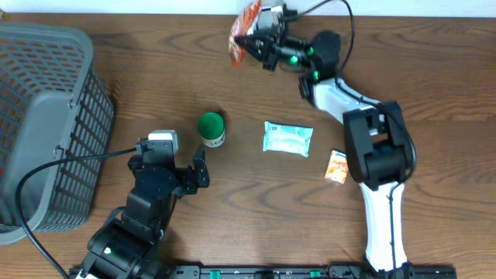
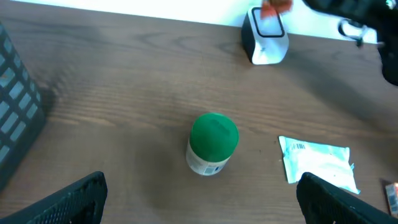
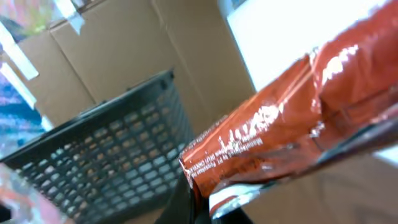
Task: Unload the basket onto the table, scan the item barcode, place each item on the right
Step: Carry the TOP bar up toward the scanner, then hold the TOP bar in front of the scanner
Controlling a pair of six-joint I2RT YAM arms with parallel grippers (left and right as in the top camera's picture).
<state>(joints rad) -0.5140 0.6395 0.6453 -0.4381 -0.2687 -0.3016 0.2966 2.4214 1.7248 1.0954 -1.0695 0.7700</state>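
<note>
Nearest the robot's base, the left gripper (image 2: pixel 202 186) stood with its jaws spread wide, holding nothing, well above the brown wooden table (image 1: pixel 155 85). Just beyond its fingertips stood a small white jar with a round green lid (image 2: pixel 211 143), upright and apart from both fingers. To the left sat a grey plastic mesh basket (image 1: pixel 46 124). To the right of the jar lay a flat pale blue-and-white plastic pouch (image 1: pixel 287 138), and further right, beside the right arm, a small orange sachet (image 1: pixel 336 166).

At the far edge of the table, the right gripper (image 1: pixel 256 43) was clamped tight on a glossy orange-red foil packet (image 1: pixel 246 27), pinching it near one edge, so most of the packet stuck out past the fingers and clear of the tabletop. In the left wrist view, the packet hung just above a small black-and-white boxy scanner (image 2: pixel 266 38) standing on the table's far side. Whether they touched could not be told. No barcode could be made out on the packet.
</note>
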